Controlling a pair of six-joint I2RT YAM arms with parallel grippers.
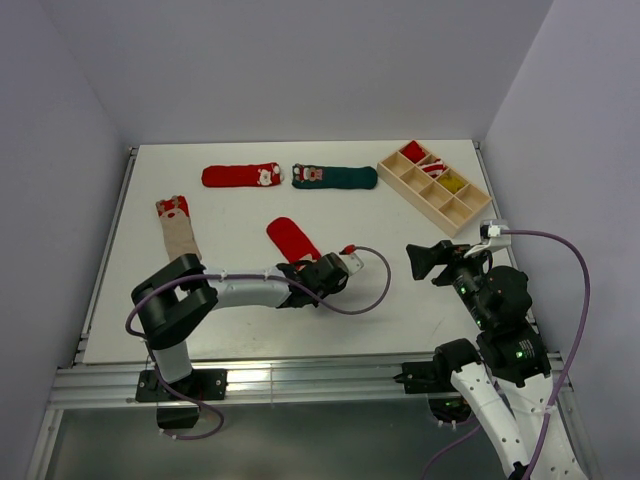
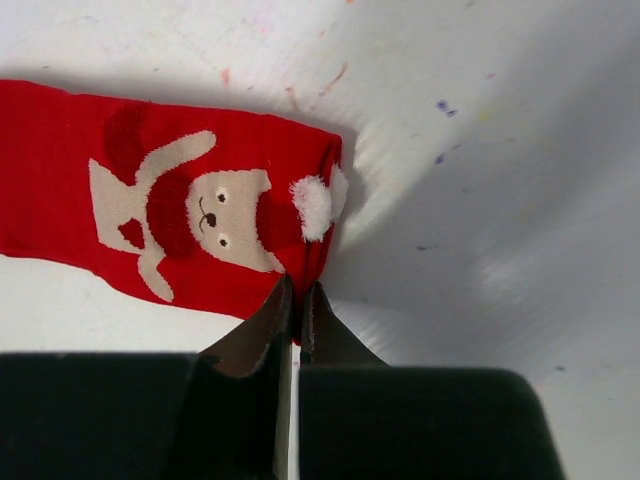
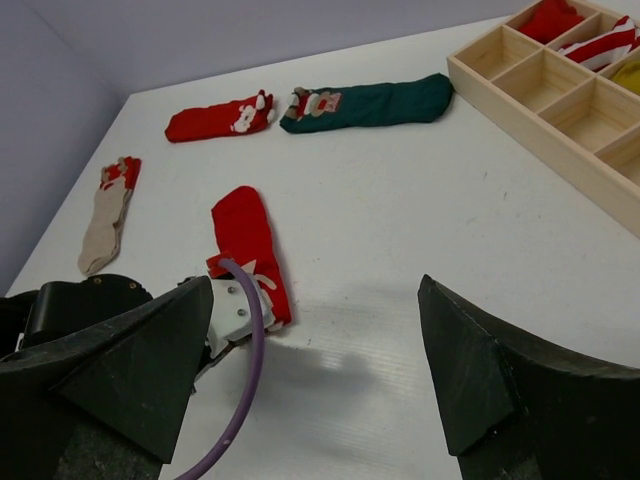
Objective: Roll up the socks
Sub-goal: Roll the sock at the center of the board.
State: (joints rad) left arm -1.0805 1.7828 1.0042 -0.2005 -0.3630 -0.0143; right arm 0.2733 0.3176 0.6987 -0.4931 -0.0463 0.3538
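In the top view, the left gripper [image 1: 318, 272] sits low over the middle of the white table [image 1: 250, 320], right at the near end of a small soft red sock [image 1: 290, 238]. The red sock's long axis runs from that gripper away toward the far left, so any roll would travel along that line. The left arm is clearly the nearer one. The right gripper [image 1: 415, 262] hangs well apart to the right. Further off lie a second red sock [image 1: 238, 176] and a dark green sock [image 1: 338, 177] end to end near the far edge, a beige sock with a red cuff [image 1: 178, 230] on the left, and a compartmented wooden tray [image 1: 470, 205] at the far right. The left wrist view shows what the overhead cannot. The jaws are pressed together on the lower edge of the red sock beside its cuff corner, just under the white pompom of the knitted figure, and they appear to pinch a thin bit of fabric. The right wrist view shows its own fingers spread wide with nothing between them. It also shows the red sock flat on the table ahead, its cuff end partly hidden by the left wrist.
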